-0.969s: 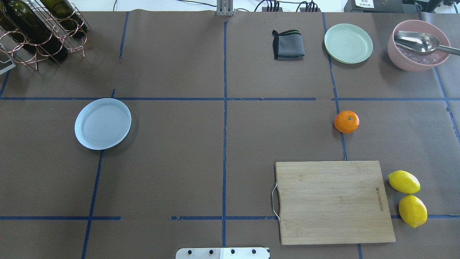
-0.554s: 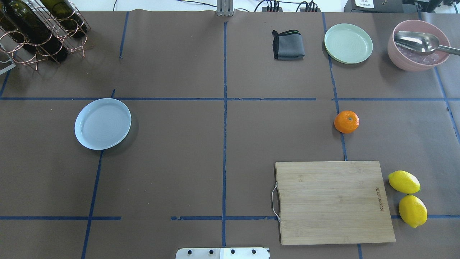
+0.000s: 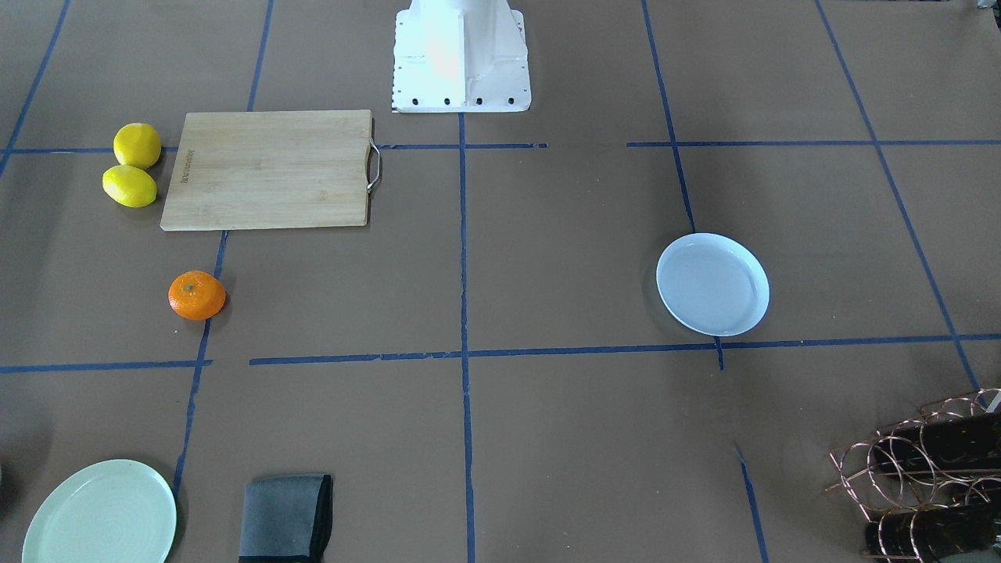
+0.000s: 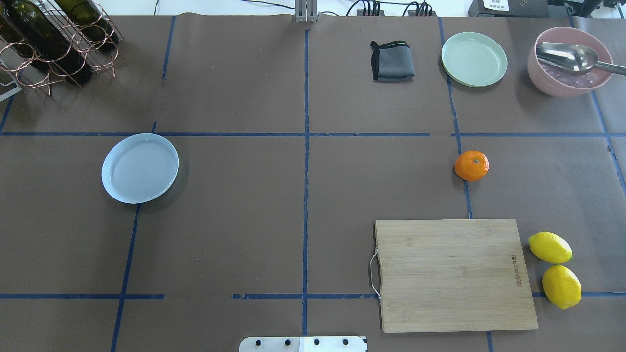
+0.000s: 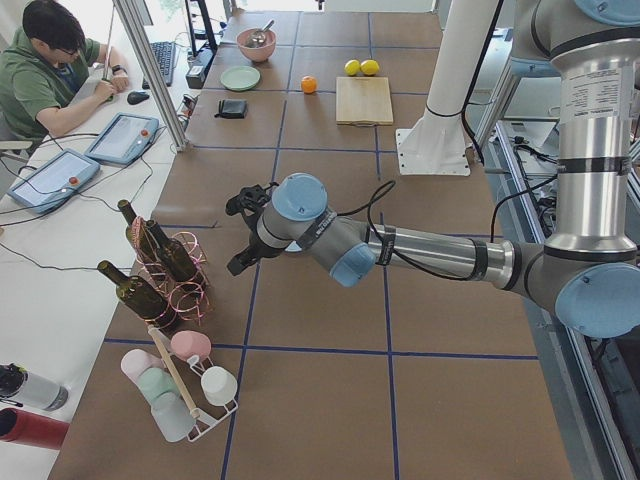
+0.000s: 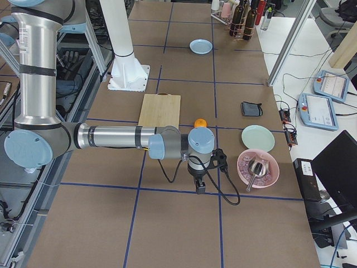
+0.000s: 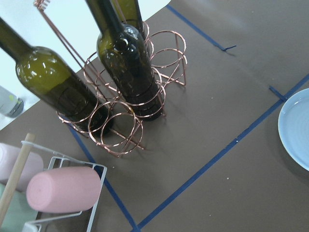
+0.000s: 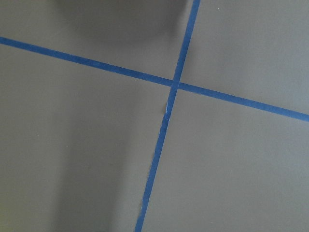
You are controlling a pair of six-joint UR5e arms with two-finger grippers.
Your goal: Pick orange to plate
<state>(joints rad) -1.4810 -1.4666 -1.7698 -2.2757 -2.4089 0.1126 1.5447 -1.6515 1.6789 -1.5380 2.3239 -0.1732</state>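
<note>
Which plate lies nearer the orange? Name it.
The pale green plate, next to the folded grey cloth; the pale blue plate sits much farther from the orange.

plate (image 7: 297,126) cut off at edge, orange (image 6: 199,121) partly hidden

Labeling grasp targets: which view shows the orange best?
Overhead exterior: the orange is large, unobstructed, stem dimple visible. Front-facing is nearly as clear. Exterior left shows it tiny, far; exterior right partly hidden behind the right arm. Wrist cameras miss it.

Robot lab: tape-gridded table (image 4: 234,220), operator (image 5: 45,75) at consoles (image 5: 120,137)
</note>
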